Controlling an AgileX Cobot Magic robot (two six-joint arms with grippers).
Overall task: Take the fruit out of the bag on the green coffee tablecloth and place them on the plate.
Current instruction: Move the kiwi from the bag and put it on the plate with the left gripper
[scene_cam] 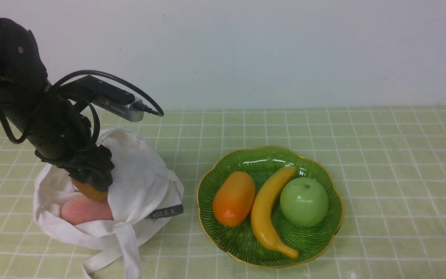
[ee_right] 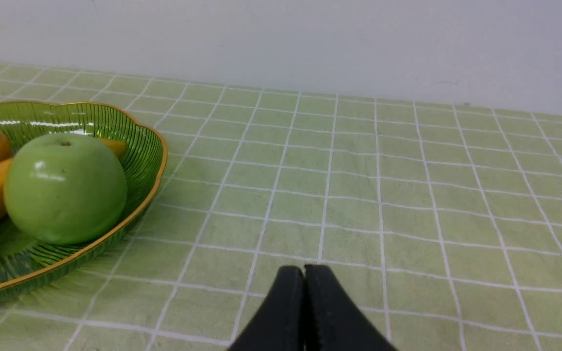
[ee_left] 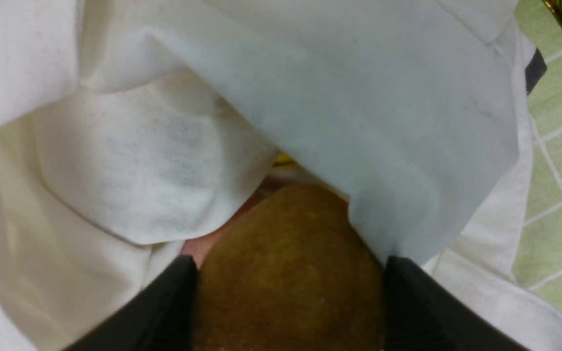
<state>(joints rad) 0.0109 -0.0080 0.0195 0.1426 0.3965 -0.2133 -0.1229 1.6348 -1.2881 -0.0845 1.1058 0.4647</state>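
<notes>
The white bag (scene_cam: 141,182) lies open on the green tablecloth (scene_cam: 381,155), left of the plate (scene_cam: 261,159). My left gripper (scene_cam: 91,186) is inside the bag's mouth, shut on the brown rough-skinned fruit (ee_left: 286,273), which fills the gap between both black fingers (ee_left: 164,302). The pink peach (scene_cam: 85,210) lies in the bag just below it. A sliver of yellow (ee_left: 285,158) shows deeper under the cloth fold. My right gripper (ee_right: 304,273) is shut and empty, low over the cloth to the right of the plate (ee_right: 144,146).
The plate holds an orange oval fruit (scene_cam: 234,198), a long banana (scene_cam: 265,211) and a green apple (scene_cam: 304,201). The bag's strap (scene_cam: 124,248) trails toward the front edge. A white wall (scene_cam: 285,50) stands behind the table.
</notes>
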